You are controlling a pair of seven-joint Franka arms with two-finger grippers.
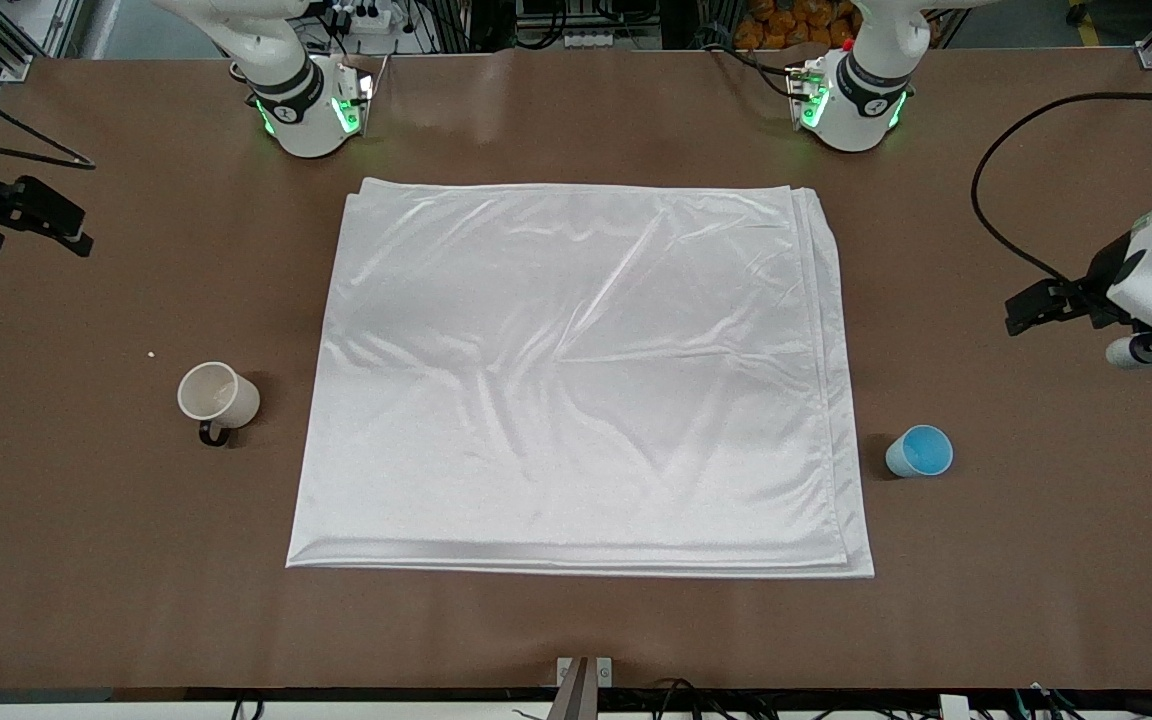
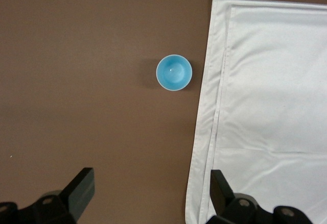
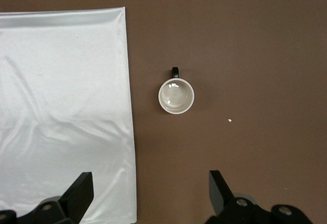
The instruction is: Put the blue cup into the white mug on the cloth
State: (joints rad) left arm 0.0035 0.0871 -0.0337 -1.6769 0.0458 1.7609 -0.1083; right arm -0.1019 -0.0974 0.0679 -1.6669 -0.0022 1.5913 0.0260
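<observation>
Cloth (image 1: 576,380) lay flat mid-table, folded in layers, soft creases, layered edges showing toward the L arm's end. Nothing sat on it.

Cup (image 1: 919,451) stood upright on bare table (image 1: 576,630), mouth up, just beside the cloth's edge at the L arm's end, not touching it. It sat nearer the front camera than the L gripper (image 1: 1026,312), which hung in the air over bare table at that end, clear of the cup. In the L wrist view the cup (image 2: 174,72) showed apart from the L gripper (image 2: 148,185), with the cloth (image 2: 271,112) alongside. L fingers (image 2: 82,188) were spread wide, holding nothing.

Mug (image 1: 218,396) stood upright on bare table near the cloth's edge at the R arm's end, apart from it, handle turned toward the front camera. A small white speck (image 1: 151,353) lay on the table close by. R gripper (image 1: 36,215) hung over bare table at that end, well clear of the mug. In the R wrist view the mug (image 3: 176,95) showed apart from the R gripper (image 3: 149,187), interior empty. R fingers (image 3: 80,188) were spread wide, holding nothing.
</observation>
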